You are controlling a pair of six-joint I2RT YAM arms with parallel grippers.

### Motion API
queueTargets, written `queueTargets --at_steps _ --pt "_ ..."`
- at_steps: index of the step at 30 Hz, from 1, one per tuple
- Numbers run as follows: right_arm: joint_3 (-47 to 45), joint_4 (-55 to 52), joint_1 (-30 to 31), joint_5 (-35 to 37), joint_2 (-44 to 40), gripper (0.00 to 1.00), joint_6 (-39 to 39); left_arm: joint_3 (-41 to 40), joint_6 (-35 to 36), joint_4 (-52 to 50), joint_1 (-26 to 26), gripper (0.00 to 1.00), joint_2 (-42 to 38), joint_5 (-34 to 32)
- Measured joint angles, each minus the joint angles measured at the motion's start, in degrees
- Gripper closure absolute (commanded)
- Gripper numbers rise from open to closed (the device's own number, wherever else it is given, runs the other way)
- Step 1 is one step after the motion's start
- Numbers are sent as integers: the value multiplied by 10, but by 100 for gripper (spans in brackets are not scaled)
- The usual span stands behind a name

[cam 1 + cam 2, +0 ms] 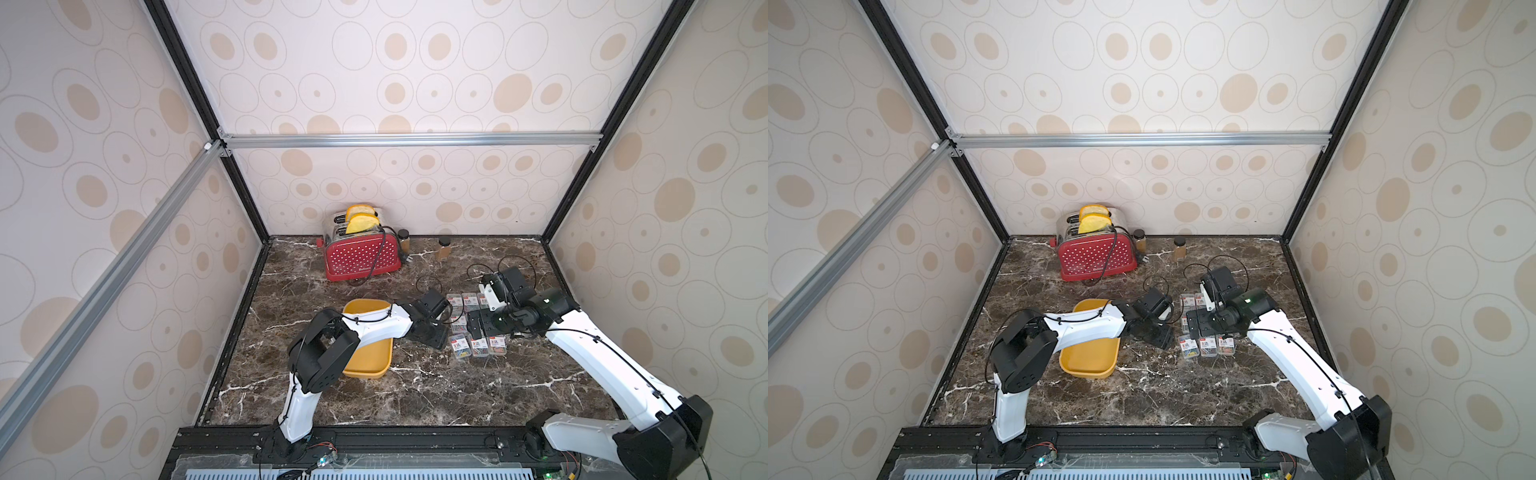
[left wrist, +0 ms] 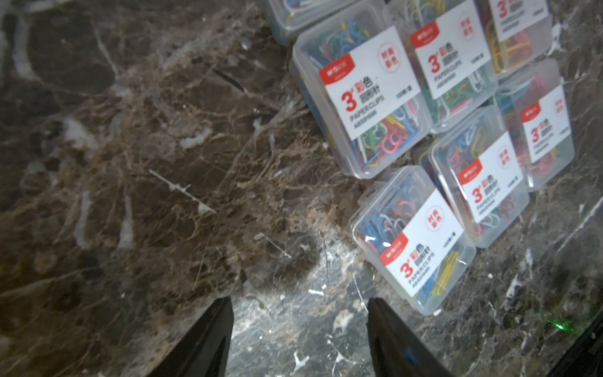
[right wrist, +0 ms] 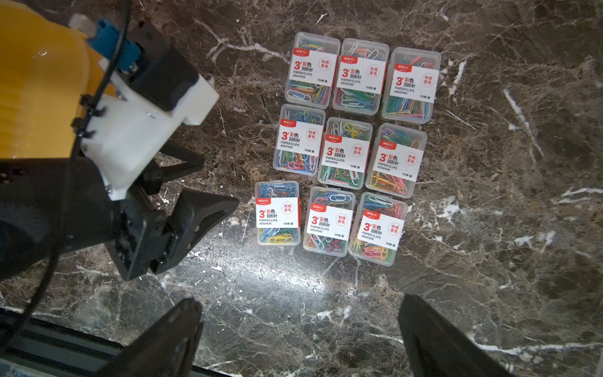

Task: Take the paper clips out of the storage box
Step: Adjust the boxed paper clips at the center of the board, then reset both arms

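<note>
The paper clips (image 3: 346,153) are clear cases with white-and-red labels, laid in three rows of three on the marble table, and they show in both top views (image 1: 478,345) (image 1: 1206,345). The mustard-yellow storage box (image 1: 370,361) (image 1: 1088,361) sits to their left, partly under my left arm, and what shows of its floor is bare. My left gripper (image 2: 300,302) is low beside the cases' left edge, open over bare marble with the nearest case (image 2: 411,241) just off one finger. My right gripper (image 3: 298,302) hangs above the cases, open and empty.
A red white-dotted toaster (image 1: 361,253) holding toast stands at the back, its cord trailing forward. Two small brown jars (image 1: 403,241) (image 1: 444,247) stand to its right. Patterned walls close in the table on three sides. The left gripper (image 3: 218,182) is between storage box (image 3: 36,98) and cases.
</note>
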Motion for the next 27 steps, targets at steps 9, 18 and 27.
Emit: queueTargets --at_steps 9,18,27 --pt "-3 1 -6 1 -11 0 -2 18 4 7 -3 32 26 -12" --pt "-12 1 -15 -4 -11 0 -9 30 4 9 -6 30 38 -14" --pt "-21 3 -22 -10 -13 0 -12 32 4 7 -7 15 37 -25"
